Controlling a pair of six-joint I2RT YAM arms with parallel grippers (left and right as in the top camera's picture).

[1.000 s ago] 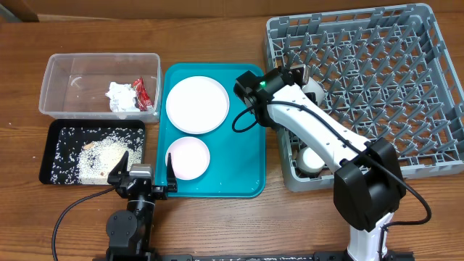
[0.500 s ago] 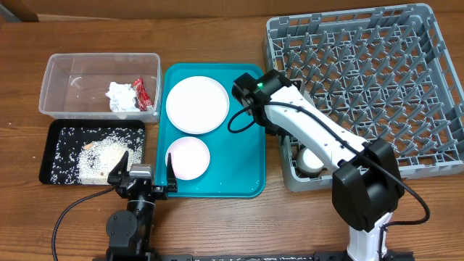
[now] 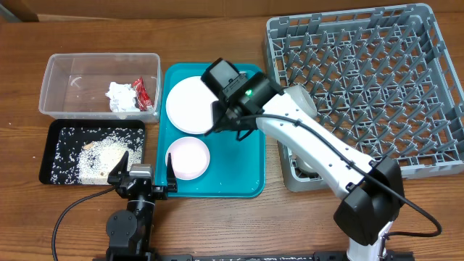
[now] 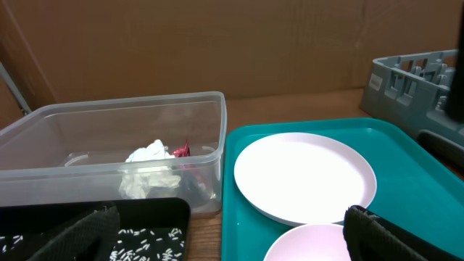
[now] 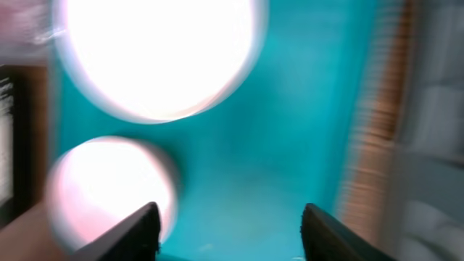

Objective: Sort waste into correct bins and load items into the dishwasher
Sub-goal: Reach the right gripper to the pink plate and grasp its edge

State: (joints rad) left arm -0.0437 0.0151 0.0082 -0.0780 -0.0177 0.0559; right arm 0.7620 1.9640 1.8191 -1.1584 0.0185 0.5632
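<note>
The large plate (image 3: 185,104) lies on the far half of the teal tray (image 3: 250,168) at mid-table, and the smaller plate (image 3: 187,158) sits just nearer the near edge on that tray. From overhead, my right wrist covers the large plate's right rim, while the left wrist view shows that plate whole. The tissue (image 3: 119,96) and red wrapper (image 3: 141,92) are inside the clear tub (image 3: 58,72) toward the far-left corner, with rice (image 3: 101,156) in the black tray (image 3: 54,145) just nearer. The dish rack (image 3: 377,87) fills the right edge. My right wrist view is badly blurred: only 2 pale discs on teal. My right gripper (image 5: 232,232) hangs above the tray, fingers spread, grasping nothing, the arm stretched leftward from the rack. My left gripper (image 3: 145,170) rests by the near edge, fingers apart and empty.
</note>
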